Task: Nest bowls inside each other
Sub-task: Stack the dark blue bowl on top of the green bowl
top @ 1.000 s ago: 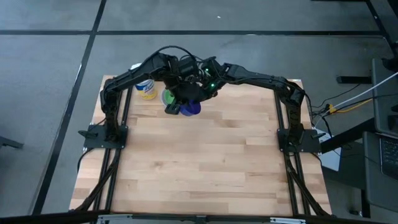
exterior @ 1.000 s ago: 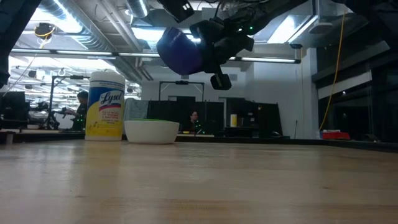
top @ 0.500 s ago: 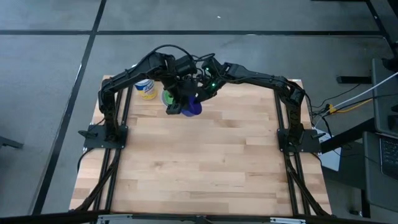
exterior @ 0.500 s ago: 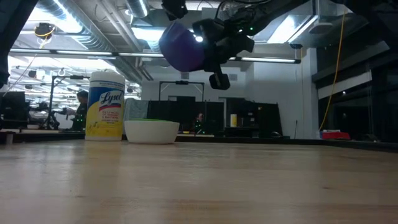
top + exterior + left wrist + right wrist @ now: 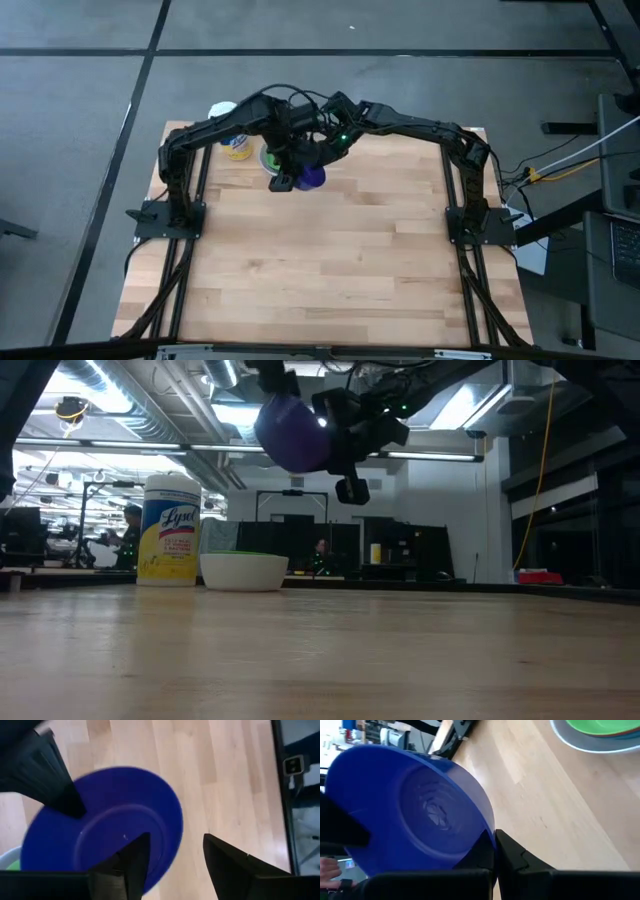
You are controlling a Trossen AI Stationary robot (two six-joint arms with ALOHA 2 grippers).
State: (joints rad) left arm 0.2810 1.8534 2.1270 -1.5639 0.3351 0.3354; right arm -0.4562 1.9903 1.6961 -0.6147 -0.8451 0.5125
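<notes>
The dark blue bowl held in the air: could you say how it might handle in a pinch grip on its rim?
The dark blue bowl looks thin and plastic, so probably light. The right gripper pinches only its rim, so it may swivel. Its surface looks smooth, possibly slippery.

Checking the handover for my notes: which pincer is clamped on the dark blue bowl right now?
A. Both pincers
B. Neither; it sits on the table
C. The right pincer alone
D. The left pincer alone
C: the right pincer is shut on the rim of the dark blue bowl, held in the air, while the left pincer stands open with its fingers apart beside the bowl.
</notes>
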